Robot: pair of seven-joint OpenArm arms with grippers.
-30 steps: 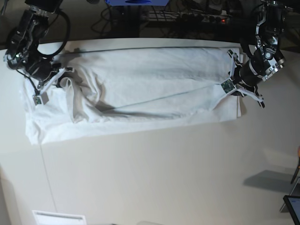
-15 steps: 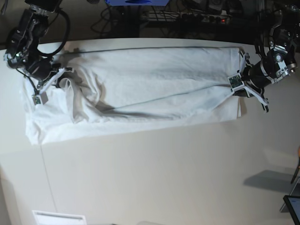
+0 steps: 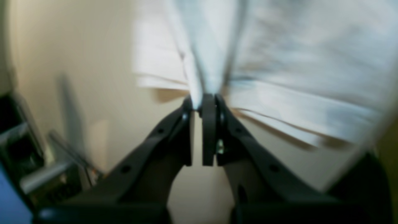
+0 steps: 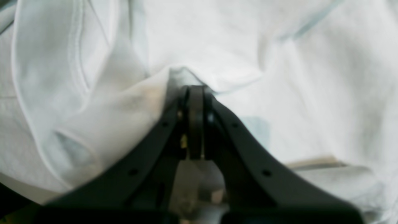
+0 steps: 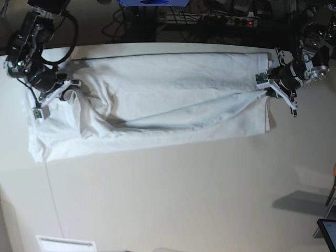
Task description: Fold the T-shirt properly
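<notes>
Clearly, a thin pinch of white cloth is clamped between the nearly closed jaws of the left gripper (image 3: pixel 199 107), and the fabric is drawn up into a taut cone from the tips. Similarly, a raised fold is held by the fully closed right gripper (image 4: pixel 194 90), with a stitched hem seen curving just beside it. The T-shirt (image 5: pixel 157 100) is spread lengthwise along the far part of the table (image 5: pixel 173 199), stretched between the two grippers, one at each short end. Its far edge is laid close to the table's back edge, while its near edge is left slanted and uneven. A broad stretch of bare tabletop is left open on the near side of the cloth.
</notes>
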